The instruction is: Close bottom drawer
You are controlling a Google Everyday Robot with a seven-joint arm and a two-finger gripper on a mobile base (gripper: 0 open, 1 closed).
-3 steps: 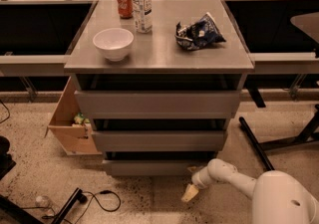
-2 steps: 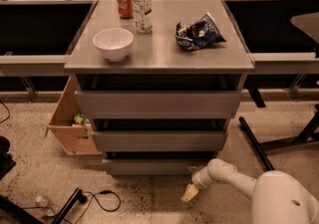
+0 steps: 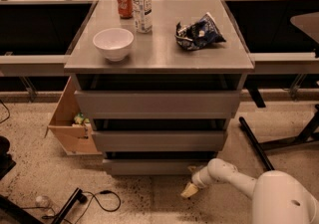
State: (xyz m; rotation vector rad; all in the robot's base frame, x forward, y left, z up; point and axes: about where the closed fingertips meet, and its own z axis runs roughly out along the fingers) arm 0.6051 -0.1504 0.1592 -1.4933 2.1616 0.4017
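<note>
The grey cabinet has three handleless drawers. The bottom drawer (image 3: 149, 167) is the lowest and narrowest front, just above the floor, with a dark gap above it. My gripper (image 3: 190, 190) hangs at the end of the white arm, low in front of the drawer's right end and just below its lower edge. Its tan fingertips (image 3: 188, 191) point down-left toward the floor.
On the cabinet top (image 3: 159, 56) stand a white bowl (image 3: 113, 43), a clear bottle (image 3: 142, 3), a red can (image 3: 124, 2) and a crumpled chip bag (image 3: 198, 32). A cardboard box (image 3: 71, 123) leans at the cabinet's left. A cable (image 3: 102, 199) lies on the floor. A black chair base (image 3: 279, 138) is at right.
</note>
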